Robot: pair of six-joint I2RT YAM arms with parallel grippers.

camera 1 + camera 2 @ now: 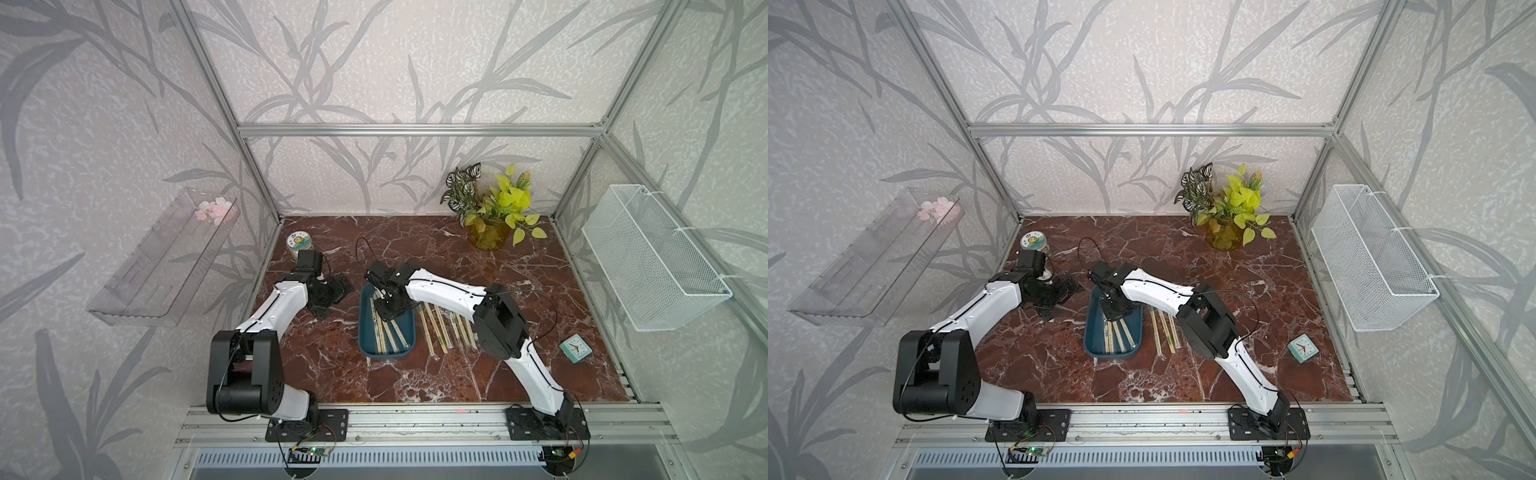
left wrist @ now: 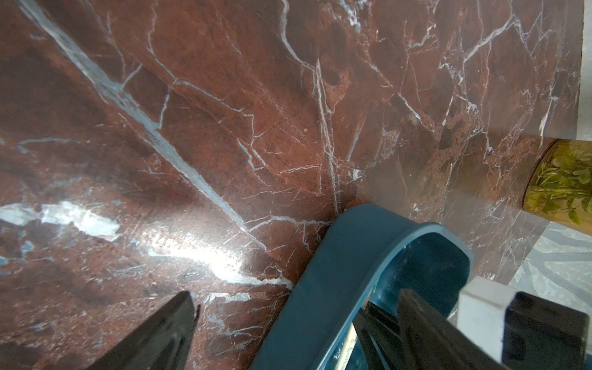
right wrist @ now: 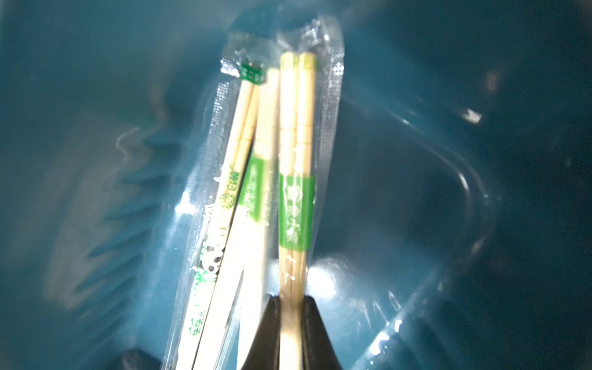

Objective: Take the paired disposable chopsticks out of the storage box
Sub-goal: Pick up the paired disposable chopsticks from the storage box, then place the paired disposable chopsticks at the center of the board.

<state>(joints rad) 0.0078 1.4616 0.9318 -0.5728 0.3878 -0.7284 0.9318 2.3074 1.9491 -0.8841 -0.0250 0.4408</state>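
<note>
Roughly half the job was judged done. About five of the thin, pale bamboo paired disposable chopsticks (image 1: 442, 328), sealed in clear wrappers with green bands, were seen laid side by side on the red-brown marble counter (image 1: 457, 374). They lay just beside the shallow, dark teal, round-cornered plastic storage box (image 1: 384, 355). Three or four more pairs (image 1: 390, 334) lay lengthwise inside the box, fanned and overlapping, yet to be taken out.

The black right gripper (image 3: 291, 304) was seen down inside the box, clenched on one wrapped pair (image 3: 296, 160) a little way along from its green band. The other pairs lay just beside it, ungripped. The gripped pair was judged not yet lifted clear, since the box floor filled the right wrist view.

The black left gripper (image 2: 296, 294) was held with its jaws spread wide above the counter, just left of the box.
</note>
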